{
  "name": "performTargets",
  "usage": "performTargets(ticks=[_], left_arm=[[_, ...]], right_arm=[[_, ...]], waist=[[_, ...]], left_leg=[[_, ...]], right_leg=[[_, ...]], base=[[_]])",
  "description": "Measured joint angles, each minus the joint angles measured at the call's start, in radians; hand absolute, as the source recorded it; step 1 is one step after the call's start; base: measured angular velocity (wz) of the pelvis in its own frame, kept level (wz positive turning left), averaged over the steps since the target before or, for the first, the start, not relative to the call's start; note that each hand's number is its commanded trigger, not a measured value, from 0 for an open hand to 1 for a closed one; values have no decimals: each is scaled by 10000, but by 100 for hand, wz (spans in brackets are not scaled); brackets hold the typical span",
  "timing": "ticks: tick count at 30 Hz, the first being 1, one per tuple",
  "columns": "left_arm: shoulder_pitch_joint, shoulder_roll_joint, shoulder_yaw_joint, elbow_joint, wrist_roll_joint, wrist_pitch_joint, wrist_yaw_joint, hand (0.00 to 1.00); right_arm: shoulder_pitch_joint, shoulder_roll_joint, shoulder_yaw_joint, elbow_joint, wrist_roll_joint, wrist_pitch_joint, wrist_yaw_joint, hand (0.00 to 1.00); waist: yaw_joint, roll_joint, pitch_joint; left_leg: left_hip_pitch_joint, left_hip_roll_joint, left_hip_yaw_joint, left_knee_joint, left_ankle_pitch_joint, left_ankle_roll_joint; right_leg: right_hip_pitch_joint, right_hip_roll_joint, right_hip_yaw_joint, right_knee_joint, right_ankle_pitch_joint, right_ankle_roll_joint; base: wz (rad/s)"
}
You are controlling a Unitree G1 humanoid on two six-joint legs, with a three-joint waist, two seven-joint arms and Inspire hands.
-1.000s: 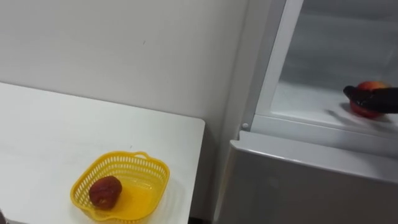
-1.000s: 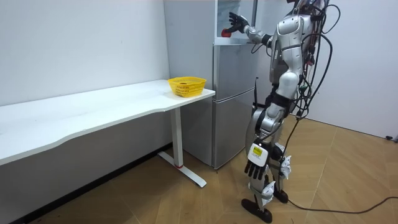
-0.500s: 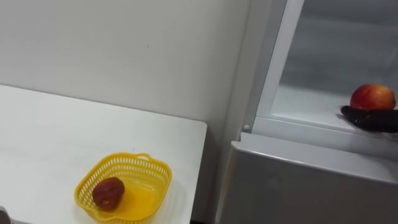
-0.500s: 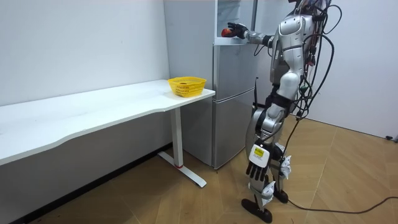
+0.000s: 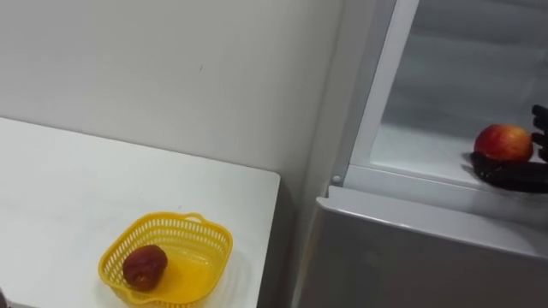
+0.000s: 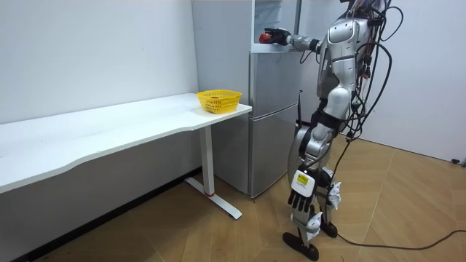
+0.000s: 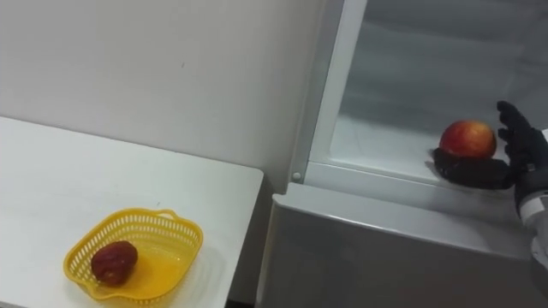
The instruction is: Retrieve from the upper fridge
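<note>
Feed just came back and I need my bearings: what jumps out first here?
A red apple sits at the front of the open upper fridge, with the robot's right hand spread around it, thumb low in front, fingers not closed. On the white table to the left, a yellow basket holds one dark red fruit. The left hand hangs by the robot's leg.

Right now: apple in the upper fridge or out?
In. The apple is inside the open upper compartment, resting on its shelf, with the right hand open around it.
</note>
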Motion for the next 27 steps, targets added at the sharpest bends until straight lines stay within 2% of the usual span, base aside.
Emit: performTargets(ticks=[1, 2, 12, 17, 27], left_arm=[[-2, 23, -1, 0, -11, 13, 1, 0], [-2, 43, -1, -1, -21, 13, 1, 0], [-47, 187, -18, -5, -197, 15, 54, 0], [-102, 204, -18, 3, -193, 16, 18, 0], [-193, 244, -18, 3, -195, 22, 33, 0]], right_arm=[[-26, -38, 15, 86, 0, 0, 156, 92], [-29, -63, 17, 120, 0, 1, 241, 100], [-221, -324, 109, 611, 426, -55, 1000, 100], [-222, -534, 96, 680, 459, -133, 1027, 100], [-449, -649, 243, 812, 468, -112, 1019, 100]], waist=[[1, -19, -14], [3, -31, -23], [7, -91, -5], [29, -163, 36], [149, -174, 41]], left_leg=[[1, 1, 2, -7, 0, 0], [2, 2, 2, -8, 1, 0], [52, 7, -16, -3, 1, 0], [26, 8, -47, 2, -5, -7], [74, 10, -27, -28, -4, -7]], right_leg=[[-1, 0, 4, 0, 0, 0], [-2, 0, 4, 0, 0, 0], [37, 2, 1, -2, 0, -1], [15, 8, 6, -5, 1, -1], [-3, 24, 157, -36, 0, 0]], base=[[0], [0], [0], [0], [1]])
